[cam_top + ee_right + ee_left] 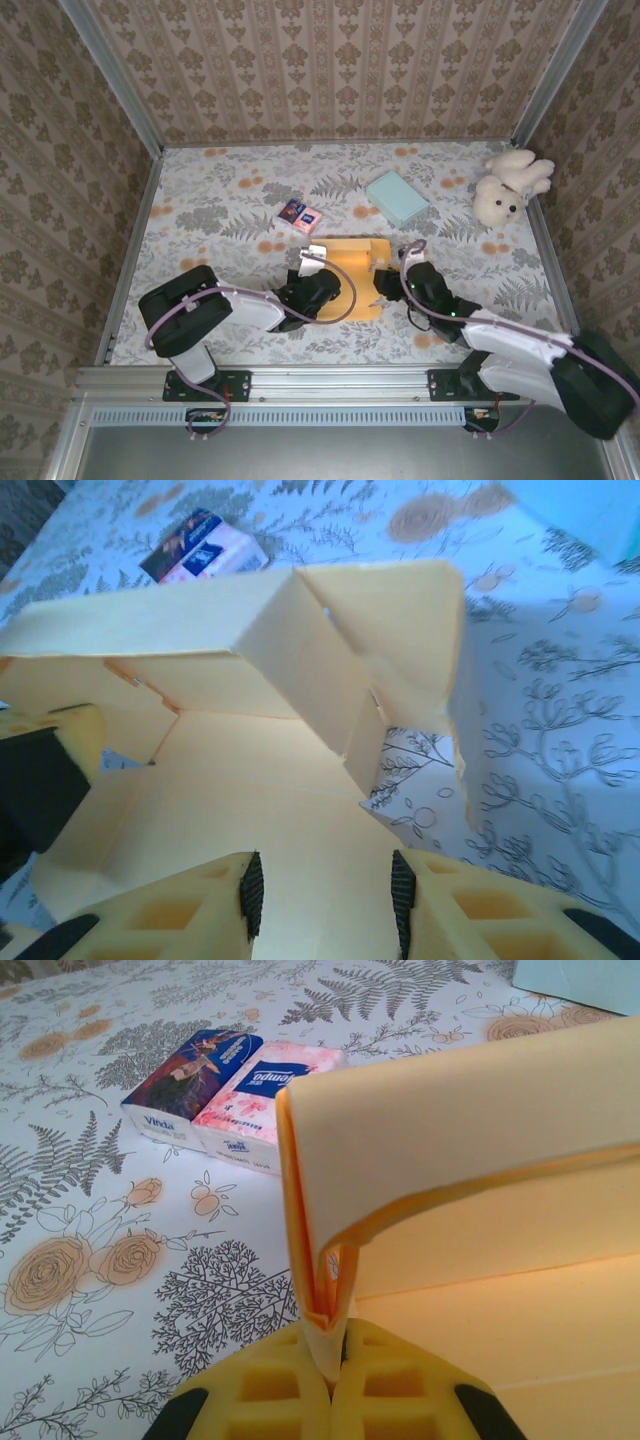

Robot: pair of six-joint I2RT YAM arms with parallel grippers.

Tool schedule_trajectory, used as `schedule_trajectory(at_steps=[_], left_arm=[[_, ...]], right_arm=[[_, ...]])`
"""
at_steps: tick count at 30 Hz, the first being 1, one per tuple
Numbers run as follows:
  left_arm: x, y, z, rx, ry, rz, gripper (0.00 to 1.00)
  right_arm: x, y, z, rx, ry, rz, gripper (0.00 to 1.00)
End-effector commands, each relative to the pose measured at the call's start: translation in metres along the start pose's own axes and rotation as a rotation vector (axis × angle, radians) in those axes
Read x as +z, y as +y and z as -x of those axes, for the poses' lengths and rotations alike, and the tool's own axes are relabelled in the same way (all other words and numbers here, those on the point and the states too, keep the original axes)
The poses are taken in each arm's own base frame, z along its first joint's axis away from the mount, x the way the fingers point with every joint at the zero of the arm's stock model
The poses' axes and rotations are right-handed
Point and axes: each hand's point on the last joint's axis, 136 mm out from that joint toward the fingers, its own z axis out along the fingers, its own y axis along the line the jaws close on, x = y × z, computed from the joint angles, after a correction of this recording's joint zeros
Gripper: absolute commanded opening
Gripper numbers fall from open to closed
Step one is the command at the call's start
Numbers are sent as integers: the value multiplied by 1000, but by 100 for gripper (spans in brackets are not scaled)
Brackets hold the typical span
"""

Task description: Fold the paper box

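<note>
The paper box (352,268), of pale orange card, lies half-formed in the middle of the table. My left gripper (318,284) is at its left side. In the left wrist view that gripper (336,1348) is shut on a doubled-over wall of the paper box (470,1130), which stands upright between the yellow fingers. My right gripper (392,283) is at the box's right side. In the right wrist view it (325,898) stands open over the flat floor of the paper box (240,780), its pads apart and holding nothing. A raised wall and corner flap stand beyond it.
Two tissue packs (302,214) lie just behind the box, also visible as tissue packs (215,1090) from the left wrist. A light blue box (396,197) sits at the back right, and a white teddy bear (510,185) by the right wall. Patterned walls enclose the table.
</note>
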Motion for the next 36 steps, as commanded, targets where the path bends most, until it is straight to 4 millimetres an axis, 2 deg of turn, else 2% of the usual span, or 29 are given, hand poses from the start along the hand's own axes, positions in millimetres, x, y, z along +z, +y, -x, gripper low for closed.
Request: schedule_trajectory(at_steps=[1, 3, 7, 15, 20, 24, 31, 36], left_arm=[[-1, 5, -11, 84, 9, -3, 0], [0, 0, -10, 94, -3, -38, 0], [-1, -7, -12, 139, -6, -73, 0], [-2, -6, -13, 201, -5, -103, 0], [-1, -4, -16, 196, 8, -121, 0], [1, -5, -19, 202, 16, -131, 0], [5, -4, -23, 207, 26, -131, 0], [7, 3, -24, 196, 35, -121, 0]], right_arm=[[-22, -33, -11, -55, 12, -135, 45], [-32, -40, -2, -48, -61, -154, 51], [-35, -50, 4, -39, -124, -175, 58], [-5, -56, -8, -59, -14, -196, 60], [16, -39, -16, -77, 46, -108, 60], [25, -28, -14, -87, 56, -68, 59], [21, -23, -10, -119, 54, -53, 59], [2, -31, -8, -70, 30, -84, 60]])
